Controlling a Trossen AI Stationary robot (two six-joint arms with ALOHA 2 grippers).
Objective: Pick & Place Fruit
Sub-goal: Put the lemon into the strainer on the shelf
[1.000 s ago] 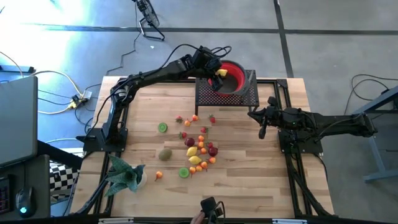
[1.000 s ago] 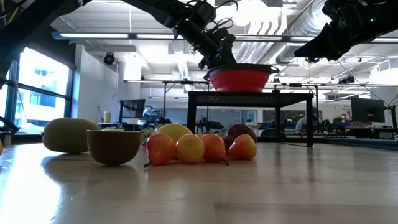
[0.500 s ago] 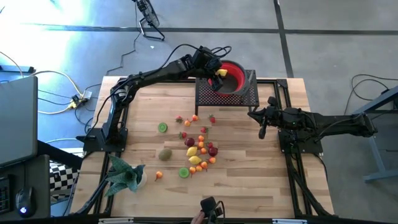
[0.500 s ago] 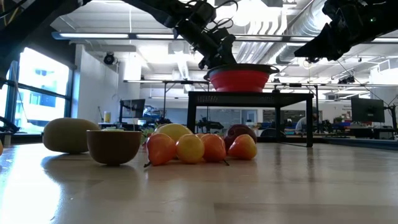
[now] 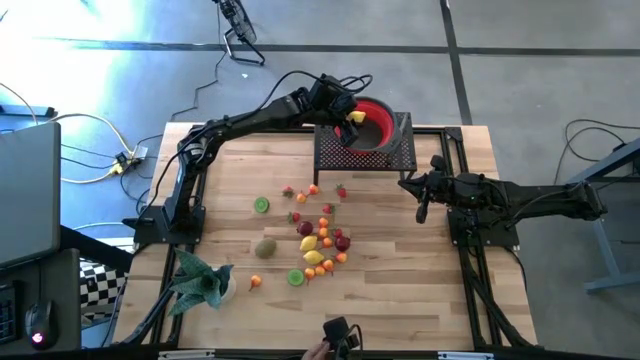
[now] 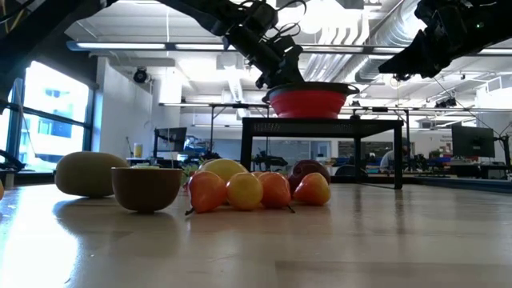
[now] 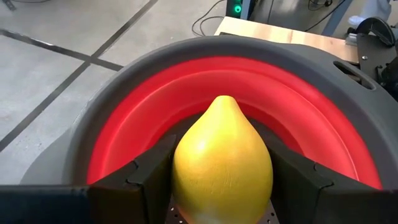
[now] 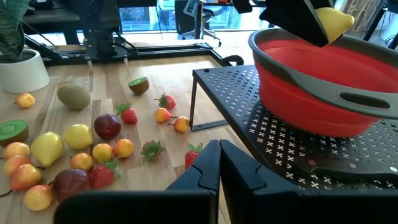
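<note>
- High view: my left gripper (image 5: 352,118) holds a lemon (image 5: 356,117) over the red bowl (image 5: 378,113) on the black rack (image 5: 400,150) at the far side; the rest of the fruit (image 5: 318,240) lies mid-table; my right gripper (image 5: 421,208) waits right of it, pinched shut
- Low view: pile of fruit near, bowl far
- Left wrist: fingers (image 7: 147,176) clamp the lemon's belly; I judge it light, stiff and slick, best gripped across the middle
- Right wrist: strawberries (image 8: 129,114) are scattered near the rack; no readable writing anywhere
</note>
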